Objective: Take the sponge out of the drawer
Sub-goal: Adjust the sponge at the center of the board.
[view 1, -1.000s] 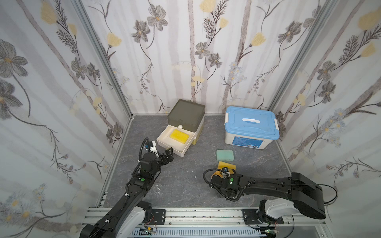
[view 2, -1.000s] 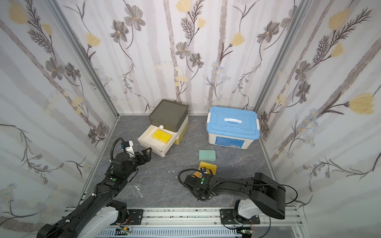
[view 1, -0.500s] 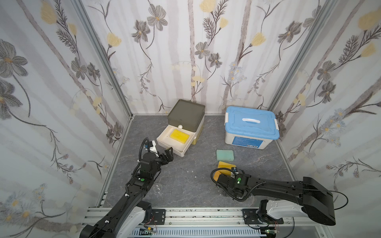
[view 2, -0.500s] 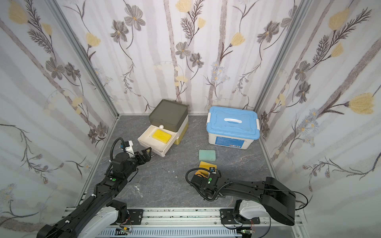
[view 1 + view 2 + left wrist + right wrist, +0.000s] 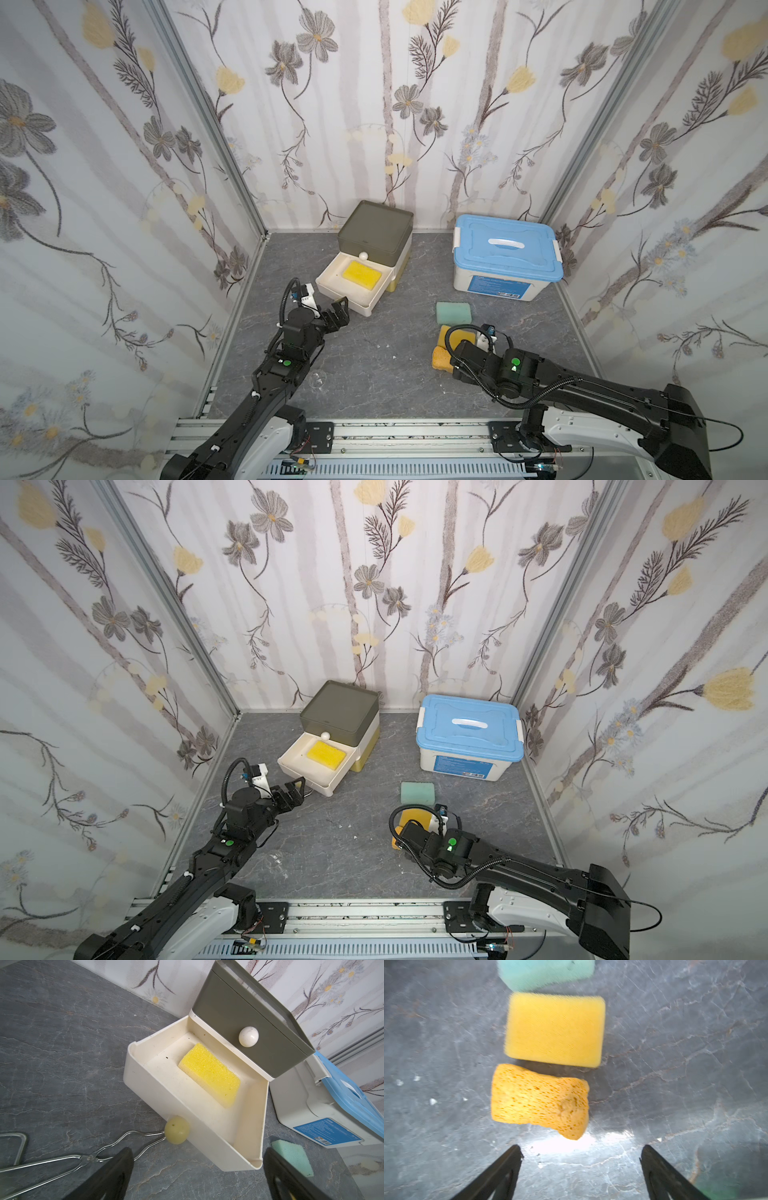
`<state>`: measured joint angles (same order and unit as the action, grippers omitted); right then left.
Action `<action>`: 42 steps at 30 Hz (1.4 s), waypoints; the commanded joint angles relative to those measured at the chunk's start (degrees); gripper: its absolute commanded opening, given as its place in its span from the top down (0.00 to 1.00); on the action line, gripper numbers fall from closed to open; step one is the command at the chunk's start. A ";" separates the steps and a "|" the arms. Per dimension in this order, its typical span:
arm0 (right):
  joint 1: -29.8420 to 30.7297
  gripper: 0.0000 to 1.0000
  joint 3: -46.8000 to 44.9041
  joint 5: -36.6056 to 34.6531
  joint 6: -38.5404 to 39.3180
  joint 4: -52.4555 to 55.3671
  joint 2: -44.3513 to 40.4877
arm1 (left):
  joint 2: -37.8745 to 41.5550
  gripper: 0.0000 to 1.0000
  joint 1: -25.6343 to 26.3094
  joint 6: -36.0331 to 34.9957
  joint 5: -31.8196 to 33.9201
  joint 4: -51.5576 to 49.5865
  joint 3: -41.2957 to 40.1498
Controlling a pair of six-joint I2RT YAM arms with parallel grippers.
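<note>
Sponge (image 5: pixel 361 274), bright yellow, lies flat inside the cream drawer (image 5: pixel 149 1088), which stands pulled out beneath the olive compartment (image 5: pixel 376 226) (that one, with its white knob (image 5: pixel 248 1036), is closed). The left gripper (image 5: pixel 337 309) hovers just in front of the drawer, jaws spread wide and empty. Off to the side sits a blue-lidded box (image 5: pixel 505 249), lid on, contents hidden. Out on the grey floor (image 5: pixel 374 353) lie a green sponge (image 5: pixel 453 311), a smooth yellow sponge (image 5: pixel 555 1029) and a porous orange sponge (image 5: pixel 539 1101) in a row. The right gripper (image 5: pixel 581 1148) is near the porous one, jaws wide, gripping nothing.
</note>
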<state>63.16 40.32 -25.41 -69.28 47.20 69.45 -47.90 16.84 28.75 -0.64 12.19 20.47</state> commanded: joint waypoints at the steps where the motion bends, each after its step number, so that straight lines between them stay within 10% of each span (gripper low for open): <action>1: 0.09 0.08 5.62 -6.04 2.50 -4.53 5.60 | 0.03 0.00 0.01 0.23 0.34 1.71 -0.01; 11: -0.05 0.03 18.10 -8.61 5.99 -3.90 30.98 | 0.02 0.00 -0.01 0.20 0.46 1.48 -0.05; 42: 1.47 0.07 9.00 -6.58 6.19 -4.57 31.45 | -0.27 0.00 0.00 0.34 0.14 1.82 -0.04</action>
<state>64.40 50.15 -31.16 -63.40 43.07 102.02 -48.29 16.84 28.75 -0.64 12.19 20.45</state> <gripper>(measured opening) 0.927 0.997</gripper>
